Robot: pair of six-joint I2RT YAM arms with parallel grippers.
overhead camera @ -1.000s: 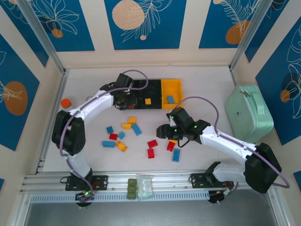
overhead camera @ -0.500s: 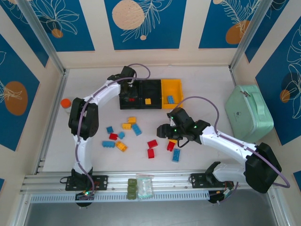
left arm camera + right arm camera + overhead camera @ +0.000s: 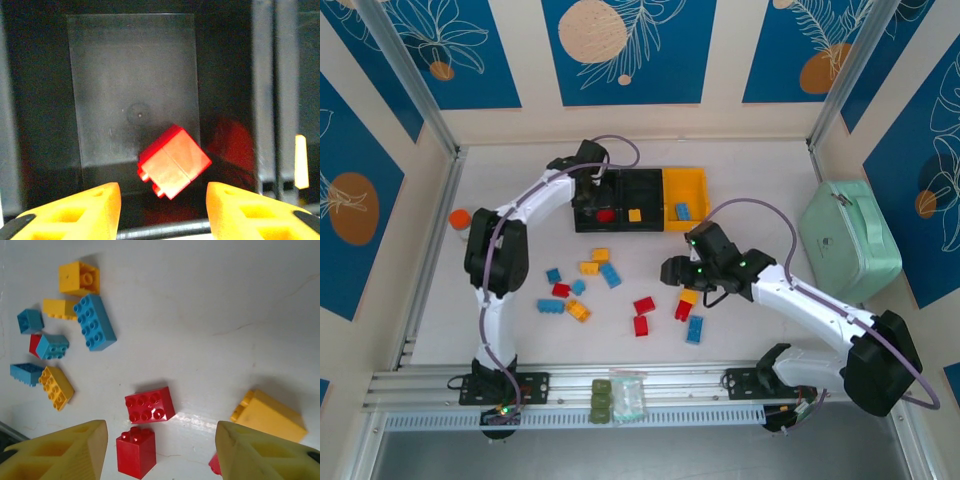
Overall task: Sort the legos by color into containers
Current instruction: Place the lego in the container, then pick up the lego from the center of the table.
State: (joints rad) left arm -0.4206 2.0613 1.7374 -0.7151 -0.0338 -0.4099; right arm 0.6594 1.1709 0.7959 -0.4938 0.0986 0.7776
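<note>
White table fills the middle of the top view, with blue leaf pictures on the walls around it. The containers sit at 12 o'clock, two black bins and one yellow bin in a row. The left arm goes up from 7 o'clock, bends, and reaches over to the left black bin. The left gripper hangs over that bin. A red lego lies inside. A yellow lego is in the middle bin and a blue lego is in the yellow bin. The right arm bends in from 5 o'clock, and the right gripper hangs near the table's middle. Loose legos lie from 9 o'clock to the middle. A mint-green case stands at 3 o'clock.

From the left wrist you can see into the bin up close. The red lego lies tilted on the black floor. The left gripper has its yellow fingers spread wide, and nothing touches them.

From the right wrist, studs show on most bricks. The right gripper is spread apart and empty, above two red bricks. A yellow brick lies at 3 o'clock, and a long blue brick at 10 o'clock.
</note>
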